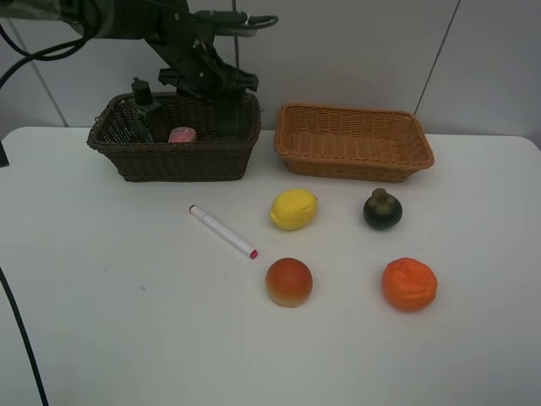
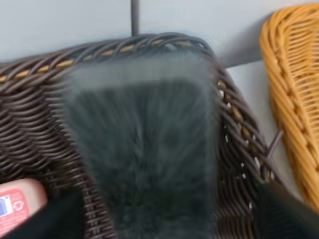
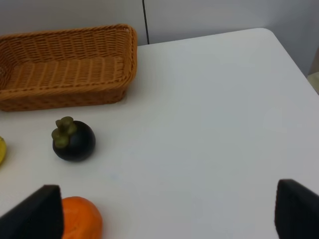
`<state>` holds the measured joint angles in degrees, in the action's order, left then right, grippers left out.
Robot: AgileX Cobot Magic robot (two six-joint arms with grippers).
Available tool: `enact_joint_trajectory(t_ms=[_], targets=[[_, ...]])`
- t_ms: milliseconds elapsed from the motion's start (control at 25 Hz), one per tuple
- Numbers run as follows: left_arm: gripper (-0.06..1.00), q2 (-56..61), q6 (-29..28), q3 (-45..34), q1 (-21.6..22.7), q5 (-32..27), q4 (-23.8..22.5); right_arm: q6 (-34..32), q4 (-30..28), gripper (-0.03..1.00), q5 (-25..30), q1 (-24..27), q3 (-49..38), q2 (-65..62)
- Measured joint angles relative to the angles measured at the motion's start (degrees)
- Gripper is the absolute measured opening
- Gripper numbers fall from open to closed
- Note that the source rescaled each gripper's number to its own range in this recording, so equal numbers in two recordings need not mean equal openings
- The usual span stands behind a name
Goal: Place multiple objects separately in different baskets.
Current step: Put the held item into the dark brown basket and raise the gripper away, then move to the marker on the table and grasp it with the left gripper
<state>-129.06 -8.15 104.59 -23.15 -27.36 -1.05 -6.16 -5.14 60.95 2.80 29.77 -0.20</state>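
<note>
1. Dark brown basket [image 1: 173, 161] – stands at the back left of the white table [image 1: 101, 321], with the left arm bent over it.
2. Left gripper [image 2: 169, 216] – inside the dark brown basket. Only the left wrist view shows its fingers [image 2: 289, 214]. They are spread wide, with a clear gap between one of them and the block. In the high view the arm and the basket wall hide them.
3. Black block [image 2: 142, 149] – inside the dark brown basket between the spread fingers, seen in the left wrist view and the high view. It is blurred, and whether it rests on the basket floor cannot be told.
4. Pink bottle [image 1: 182, 135] – lies in the dark brown basket. The left wrist view catches only one end of it.
5. Dark green bottle [image 1: 140, 93] – upright at the far left corner of the same basket, in the high view only.
6. Light orange basket [image 1: 353, 144] – beside the dark one but not touching it. It appears in all three views.
7. White marker [image 1: 222, 232] – lies at a slant on the table in front of the dark brown basket.
8. Fruit, all on the table: lemon [image 1: 293, 209], mangosteen [image 1: 382, 210], red-orange fruit [image 1: 289, 282] and orange [image 1: 409, 284]. The right wrist view shows the mangosteen and the orange.
9. Right gripper [image 3: 167, 214] – out of the high view. Its own camera shows the fingers [image 3: 35, 214] spread wide over bare table near the orange, gripping nothing.
</note>
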Motion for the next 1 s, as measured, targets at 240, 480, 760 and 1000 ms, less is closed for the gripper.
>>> enact_joint_trajectory(t_ms=[240, 480, 760, 1000], targets=[[1.00, 1.8, 0.0, 0.2, 0.0, -7.4, -0.5, 0.0, 0.0, 1.00, 0.0, 0.0, 0.0, 0.0], [1.00, 7.0, 8.2, 8.9, 0.0, -30.0, 0.5, 0.0, 0.0, 1.00, 0.0, 0.0, 0.0, 0.0], [1.00, 7.7, 33.6, 13.5, -3.6, -41.3, 1.9, 0.0, 0.0, 1.00, 0.0, 0.0, 0.0, 0.0], [1.00, 7.7, 42.8, 11.5, -10.9, -41.3, 1.7, 0.0, 0.0, 1.00, 0.0, 0.0, 0.0, 0.0]])
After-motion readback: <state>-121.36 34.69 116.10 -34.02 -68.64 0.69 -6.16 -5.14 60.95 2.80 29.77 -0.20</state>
